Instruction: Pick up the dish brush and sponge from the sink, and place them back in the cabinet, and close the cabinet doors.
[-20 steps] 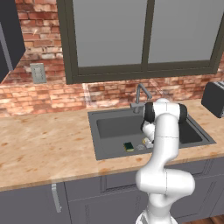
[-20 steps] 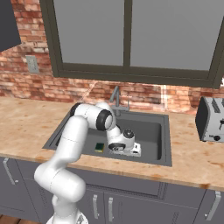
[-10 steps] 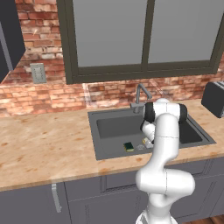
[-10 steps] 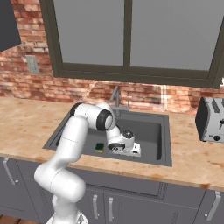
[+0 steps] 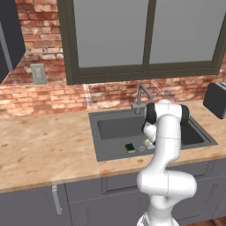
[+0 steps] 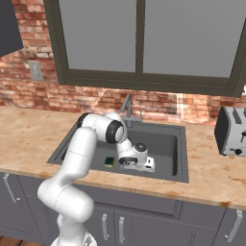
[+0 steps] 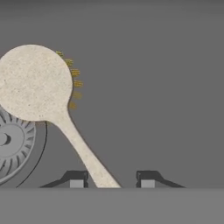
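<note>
Down in the sink (image 5: 110, 128) you have the pincer (image 7: 112, 183) low over the basin floor, its tips partly open astride the dish brush (image 7: 37, 83) handle — whether they grip it you cannot tell. Beside the drain (image 7: 11, 142) lies the brush's round cream head; just left of the hand on the basin floor — the sponge (image 5: 129, 148), green side up.
</note>
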You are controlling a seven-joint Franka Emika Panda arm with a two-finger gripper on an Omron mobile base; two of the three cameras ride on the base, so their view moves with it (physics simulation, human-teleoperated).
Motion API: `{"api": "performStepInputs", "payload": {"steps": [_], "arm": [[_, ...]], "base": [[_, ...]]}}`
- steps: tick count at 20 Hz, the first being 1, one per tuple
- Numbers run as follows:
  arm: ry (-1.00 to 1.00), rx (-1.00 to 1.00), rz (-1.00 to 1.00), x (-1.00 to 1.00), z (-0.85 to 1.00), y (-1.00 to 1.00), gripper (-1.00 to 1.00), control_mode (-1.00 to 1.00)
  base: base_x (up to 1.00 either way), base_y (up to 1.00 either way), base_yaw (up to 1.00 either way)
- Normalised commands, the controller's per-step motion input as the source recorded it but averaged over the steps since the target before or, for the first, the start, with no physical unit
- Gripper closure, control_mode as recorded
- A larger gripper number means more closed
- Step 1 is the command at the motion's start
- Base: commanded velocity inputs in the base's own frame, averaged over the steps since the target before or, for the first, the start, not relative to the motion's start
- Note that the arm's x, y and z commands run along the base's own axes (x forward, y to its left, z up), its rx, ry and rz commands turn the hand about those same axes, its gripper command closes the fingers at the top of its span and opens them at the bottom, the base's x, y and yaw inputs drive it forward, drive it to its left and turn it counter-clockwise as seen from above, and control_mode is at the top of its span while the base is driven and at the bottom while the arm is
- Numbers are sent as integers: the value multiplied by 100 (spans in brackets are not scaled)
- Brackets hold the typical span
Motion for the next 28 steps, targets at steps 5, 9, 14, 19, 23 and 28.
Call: {"api": "performStepInputs", "payload": {"steps": [5, 9, 14, 19, 23, 28], "arm": [[0, 0, 0, 0, 0, 0, 100, -100], [0, 0, 0, 0, 0, 0, 100, -100], [0, 0, 0, 0, 0, 0, 100, -100], [0, 0, 1, 1, 0, 0, 100, -100], [0, 0, 0, 10, 0, 0, 100, -100], [0, 0, 0, 3, 0, 0, 100, -100]], "base": [[0, 0, 0], [0, 0, 0], [0, 0, 0], [0, 0, 0], [0, 0, 0], [0, 0, 0]]}}
